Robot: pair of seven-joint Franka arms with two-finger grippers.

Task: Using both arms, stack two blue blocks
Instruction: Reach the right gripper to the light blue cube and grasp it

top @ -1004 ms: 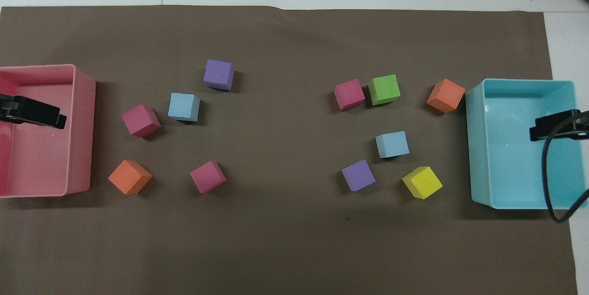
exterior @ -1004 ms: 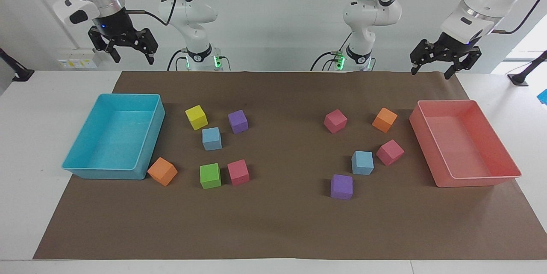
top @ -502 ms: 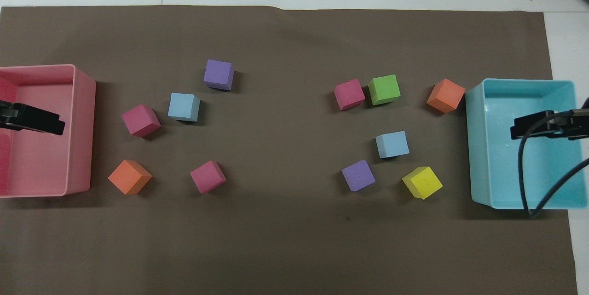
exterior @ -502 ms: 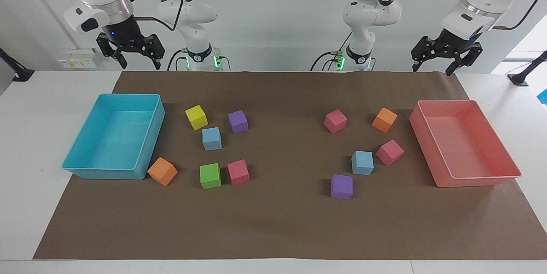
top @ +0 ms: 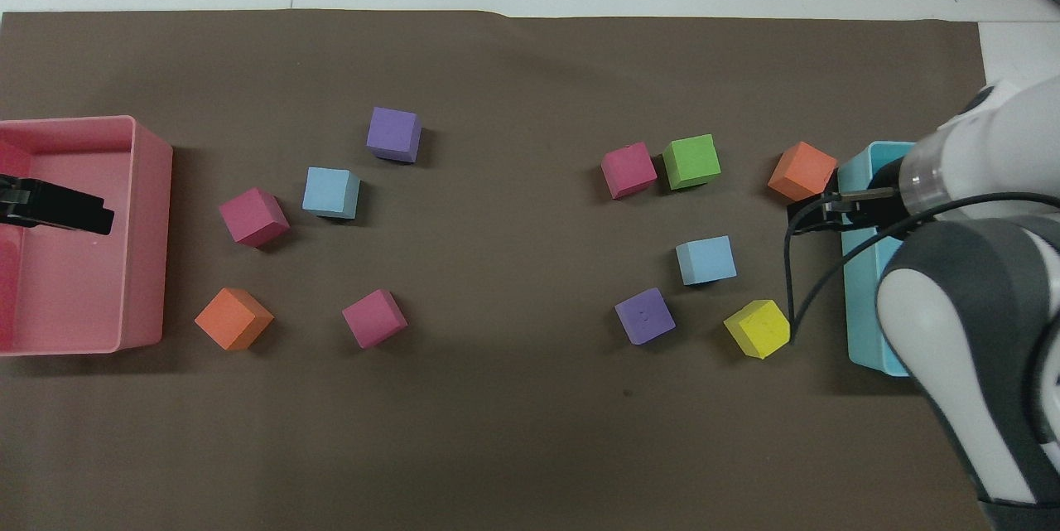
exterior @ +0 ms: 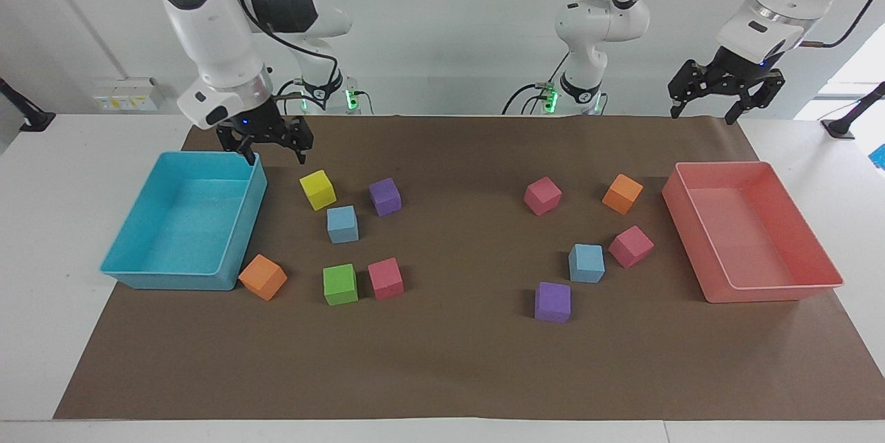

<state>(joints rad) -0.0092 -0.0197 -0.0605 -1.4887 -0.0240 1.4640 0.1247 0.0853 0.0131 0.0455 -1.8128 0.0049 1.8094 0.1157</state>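
Two blue blocks lie apart on the brown paper. One blue block (exterior: 342, 224) (top: 705, 259) sits toward the right arm's end, just farther from the robots than a yellow cube (exterior: 317, 189). The other blue block (exterior: 586, 262) (top: 331, 192) sits toward the left arm's end, beside a pink cube (exterior: 630, 246). My right gripper (exterior: 275, 153) (top: 816, 212) hangs open and empty over the turquoise tray's wall beside the yellow cube. High over the paper's edge by the pink tray, my left gripper (exterior: 702, 113) (top: 83, 218) is open and empty.
A turquoise tray (exterior: 183, 154) stands at the right arm's end and a pink tray (exterior: 722, 165) at the left arm's end. Purple (exterior: 384, 195), green (exterior: 340, 284), pink (exterior: 385, 278) and orange (exterior: 263, 277) cubes surround the first blue block; pink, orange and purple cubes surround the second.
My right arm has swung down and inward, from high over the table's end to somewhat lower, still well above the turquoise tray's wall. The left gripper has barely shifted. No block has moved.
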